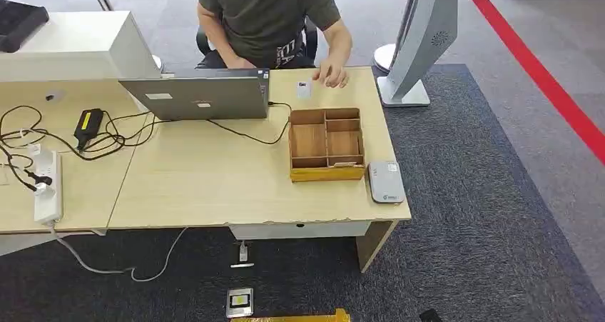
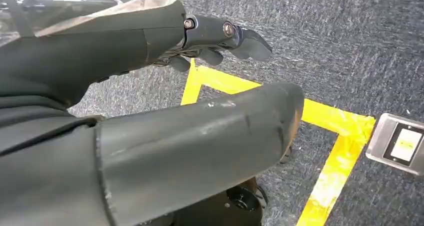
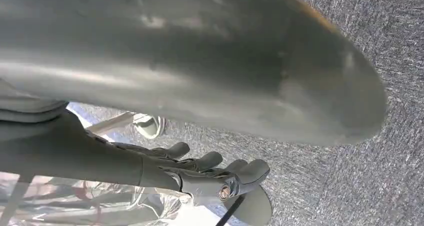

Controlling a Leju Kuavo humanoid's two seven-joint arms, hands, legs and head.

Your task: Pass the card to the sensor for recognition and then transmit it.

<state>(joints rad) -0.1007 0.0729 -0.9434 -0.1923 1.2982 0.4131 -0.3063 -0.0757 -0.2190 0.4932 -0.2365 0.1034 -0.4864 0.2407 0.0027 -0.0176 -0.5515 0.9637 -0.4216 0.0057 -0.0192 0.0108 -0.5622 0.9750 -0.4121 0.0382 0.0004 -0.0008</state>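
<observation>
Lying flat on the far counter [image 1: 214, 193], the card [image 1: 303, 89] sits beside a person's hand [image 1: 332, 73]; the sensor [image 1: 386, 182] is probably the grey pad at the near right. Both hands, left hand [image 2: 215, 40] and right hand [image 3: 200, 168], hang released over carpet, holding nothing. Any pickup needs a long reach past the tray [image 1: 327, 144].

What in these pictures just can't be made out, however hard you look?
- Card, head view: too small to read its print.
- Sensor, head view: its markings are too small.
- Person, head view: cut off by the top edge.
- Left hand, left wrist view: the thick thumb hides part of the yellow tape.
- Right hand, right wrist view: the blurred thumb covers much of the carpet.
</observation>
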